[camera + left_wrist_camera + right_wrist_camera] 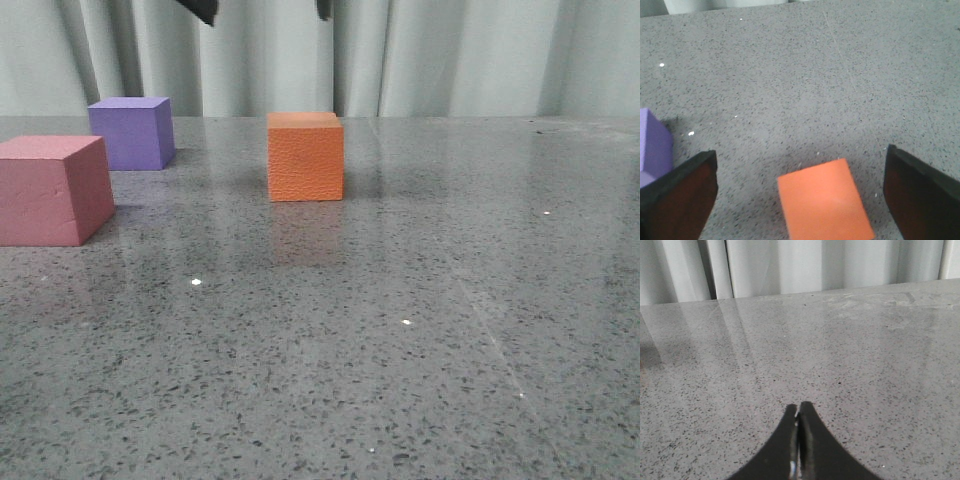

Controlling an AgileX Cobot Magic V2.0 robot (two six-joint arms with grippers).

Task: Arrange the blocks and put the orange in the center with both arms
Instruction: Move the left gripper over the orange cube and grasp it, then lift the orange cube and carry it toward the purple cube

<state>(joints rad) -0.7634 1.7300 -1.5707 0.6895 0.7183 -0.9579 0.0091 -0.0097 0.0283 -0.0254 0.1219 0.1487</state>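
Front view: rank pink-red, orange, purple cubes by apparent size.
1. pink-red cube, largest, though nearest the camera and cut off at the frame edge.
2. orange cube.
3. purple cube, smallest, but farthest back. True sizes may match.

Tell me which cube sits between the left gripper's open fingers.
The orange cube; the left gripper straddles it, the purple cube lies outside one finger.

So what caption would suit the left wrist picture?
Left gripper, jaws wide open, hovers above the orange cube, purple cube off to one side.
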